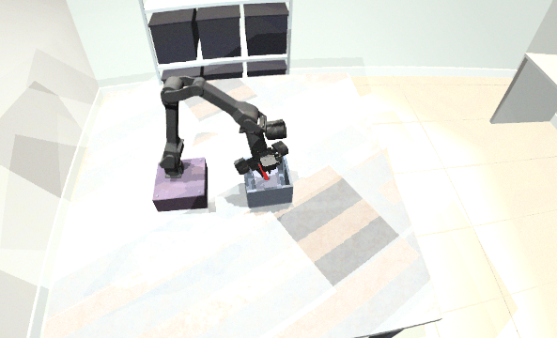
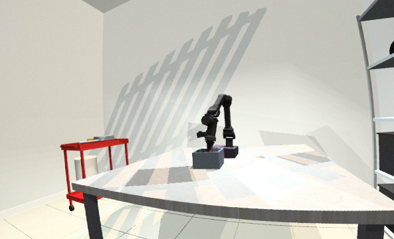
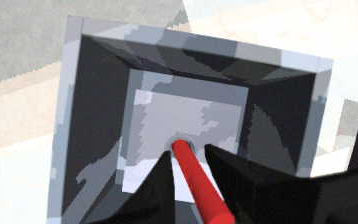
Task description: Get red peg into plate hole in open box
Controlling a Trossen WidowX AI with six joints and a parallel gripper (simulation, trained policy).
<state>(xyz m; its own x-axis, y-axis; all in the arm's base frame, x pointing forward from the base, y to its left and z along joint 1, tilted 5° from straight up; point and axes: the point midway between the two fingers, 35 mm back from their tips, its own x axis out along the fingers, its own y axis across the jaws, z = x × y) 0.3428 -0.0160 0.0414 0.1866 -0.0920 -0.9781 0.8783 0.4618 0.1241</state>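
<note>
The red peg [image 1: 264, 174] [image 2: 210, 150] [image 3: 200, 187] stands between the fingers, its lower end over the hole [image 3: 191, 146] in the pale plate [image 3: 165, 110]. The peg's end covers most of the hole, and part of the rim shows around it. Whether the end is inside the hole cannot be told. My gripper [image 1: 261, 170] [image 2: 209, 148] [image 3: 187, 153] reaches down into the open blue-grey box [image 1: 270, 197] [image 2: 208, 160] [image 3: 62, 125]. Its fingers are parted, with a visible gap between the peg and the right finger in the wrist view; the left finger is close beside the peg.
The box walls surround the fingers and peg on all sides. The arm's purple base block [image 1: 180, 183] [image 2: 232, 153] stands beside the box on the table [image 1: 165, 263] [image 2: 266, 186]. A red cart [image 2: 100, 144] and a shelf with dark bins [image 1: 219, 33] stand away from the table.
</note>
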